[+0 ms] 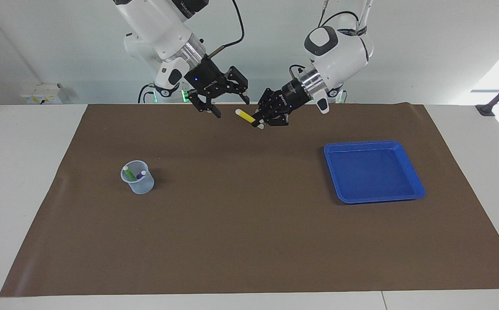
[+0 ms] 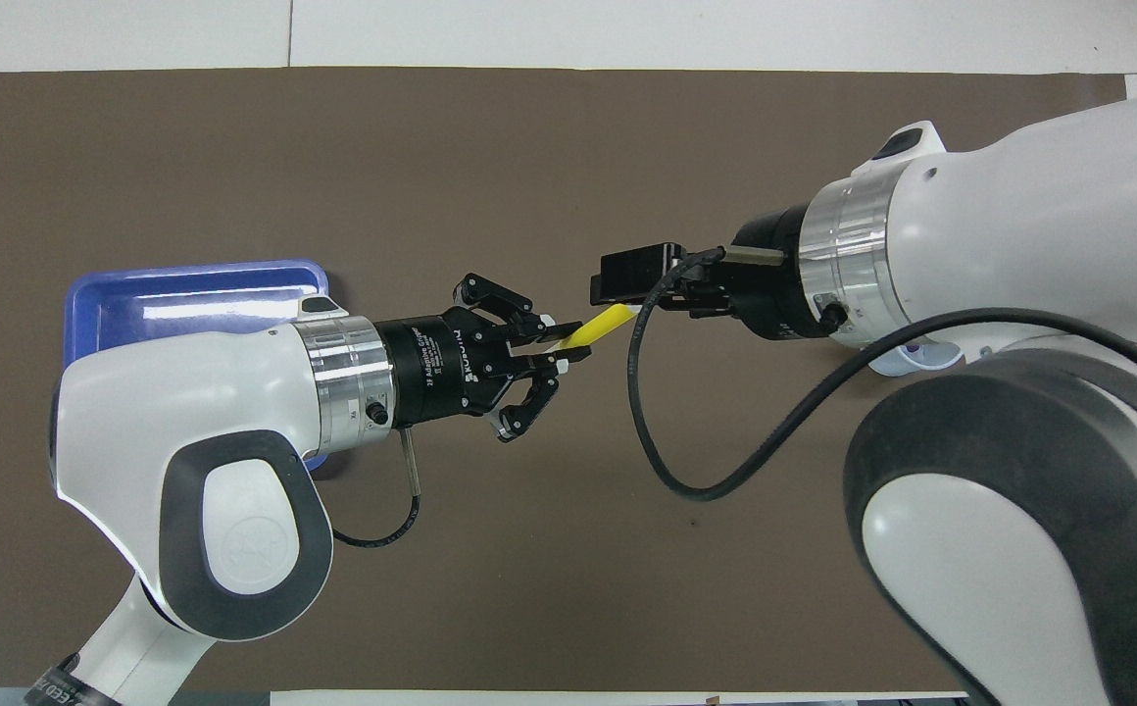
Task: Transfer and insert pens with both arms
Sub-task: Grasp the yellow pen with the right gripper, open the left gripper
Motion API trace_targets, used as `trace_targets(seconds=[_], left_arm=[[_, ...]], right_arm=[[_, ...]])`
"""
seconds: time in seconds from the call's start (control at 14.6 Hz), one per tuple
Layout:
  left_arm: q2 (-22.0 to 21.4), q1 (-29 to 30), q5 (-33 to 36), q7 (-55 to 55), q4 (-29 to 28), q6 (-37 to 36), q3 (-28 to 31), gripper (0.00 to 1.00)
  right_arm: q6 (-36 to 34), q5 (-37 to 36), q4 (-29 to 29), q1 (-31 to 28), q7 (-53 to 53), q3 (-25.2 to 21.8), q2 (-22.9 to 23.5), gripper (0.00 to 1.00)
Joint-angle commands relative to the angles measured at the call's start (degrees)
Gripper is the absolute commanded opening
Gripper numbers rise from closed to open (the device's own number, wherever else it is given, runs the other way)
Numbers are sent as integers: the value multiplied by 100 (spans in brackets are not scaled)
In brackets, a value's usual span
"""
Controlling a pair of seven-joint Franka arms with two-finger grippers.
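1. Bench (image 1: 26,193): white, overlaid with a brown mat (image 1: 249,241) filling most of the facing view.
2. Blue tray (image 1: 413,183): flat on the mat, right of centre in the facing view, toward the left arm's end of the bench.
3. Clear cup (image 1: 138,177): upright on the mat, left of centre in the facing view. Green pen (image 1: 128,171) and purple pen (image 1: 140,175) leaning inside, pale ends up.
4. Left gripper (image 1: 258,121): raised over the mat, upper centre of the facing view. Fingertips closed together on the yellow pen (image 1: 244,115), gripped close to one pale end; outer links splayed.
5. Yellow pen: held tilted in the air, free end directed at the right gripper (image 1: 229,107).
6. Right gripper: raised at upper centre, just beside the pen's free end; fingers spread wide, nothing between them in the facing view. Contact with the pen: cannot tell.
7. Overhead view: pen's free end (image 2: 613,317) under the right gripper's fingers (image 2: 637,273).
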Motion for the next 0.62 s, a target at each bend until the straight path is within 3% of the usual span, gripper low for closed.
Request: trace_targets(seconds=[0.0,0.21,0.27,0.34,0.48,0.55], left_arm=[[-215,-97,-136,-68,-224,131,77,0],[-215,-97,-206,-68,-224,174,77,0],[-215,-97,-206,-68,-224,175,77,0],[-215,-97,-215,-68,-224,175,77,0],[-215,-97,-232,-68,-224,183,77,0],[-215,-97,-250,-68,-224,227,77,0]], right_arm=[[82,100,-39,-25,-260,3,60,100],[73,91,-56,-25,-269,3,60,100],[82,91,-57,-25,-269,3,60,95],[82,91,-57,-25,-269,3,60,80],[82,100,-56,-25,-260,3,60,36],[82,91,-48,-25,-260,3,60,19]])
